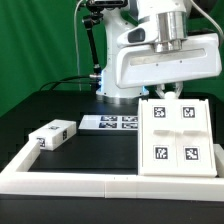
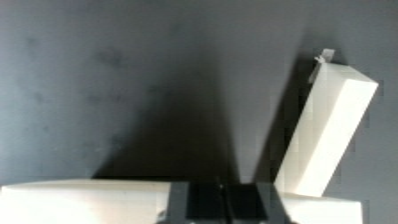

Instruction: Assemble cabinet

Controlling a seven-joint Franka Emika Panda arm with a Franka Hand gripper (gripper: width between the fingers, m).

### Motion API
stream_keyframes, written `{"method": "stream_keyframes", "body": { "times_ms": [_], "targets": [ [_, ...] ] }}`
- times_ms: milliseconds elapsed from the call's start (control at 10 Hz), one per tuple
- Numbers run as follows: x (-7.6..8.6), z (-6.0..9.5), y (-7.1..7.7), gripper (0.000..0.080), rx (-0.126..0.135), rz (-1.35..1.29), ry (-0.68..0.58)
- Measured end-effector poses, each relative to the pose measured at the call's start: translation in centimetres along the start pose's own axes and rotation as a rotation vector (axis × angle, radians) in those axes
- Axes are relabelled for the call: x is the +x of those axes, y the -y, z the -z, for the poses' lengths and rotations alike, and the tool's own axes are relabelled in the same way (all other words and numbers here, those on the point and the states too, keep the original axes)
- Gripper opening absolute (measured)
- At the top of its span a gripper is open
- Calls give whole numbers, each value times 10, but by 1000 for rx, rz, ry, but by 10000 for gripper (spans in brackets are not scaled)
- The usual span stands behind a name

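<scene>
On cabinet (image 1: 176,137), four black-and-white tags (image 1: 157,113)

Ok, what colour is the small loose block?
The block is white with black-and-white tags; clearest in the exterior view.

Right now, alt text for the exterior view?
The hand hangs at the top edge of a white cabinet with two tagged doors, at the exterior view's right. A small tagged block lies apart at the view's left, the marker board between them.

Tool (image 1: 167,93) tips behind cabinet (image 1: 178,138)
</scene>
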State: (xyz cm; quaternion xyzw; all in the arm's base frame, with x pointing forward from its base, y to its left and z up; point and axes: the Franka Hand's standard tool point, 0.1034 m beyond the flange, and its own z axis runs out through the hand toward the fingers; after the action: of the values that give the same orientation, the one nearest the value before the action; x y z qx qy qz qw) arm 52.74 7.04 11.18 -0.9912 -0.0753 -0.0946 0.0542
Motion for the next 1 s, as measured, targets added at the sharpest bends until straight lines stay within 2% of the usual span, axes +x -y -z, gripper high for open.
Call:
{"method": "stream_keyframes", "body": {
  "times_ms": [300, 700, 1000],
  "targets": [
    [10, 10, 2, 2, 6, 4, 19],
    [6, 8, 2, 2, 5, 4, 22],
    [10, 18, -8, 2, 2, 18, 29]
  ]
}}
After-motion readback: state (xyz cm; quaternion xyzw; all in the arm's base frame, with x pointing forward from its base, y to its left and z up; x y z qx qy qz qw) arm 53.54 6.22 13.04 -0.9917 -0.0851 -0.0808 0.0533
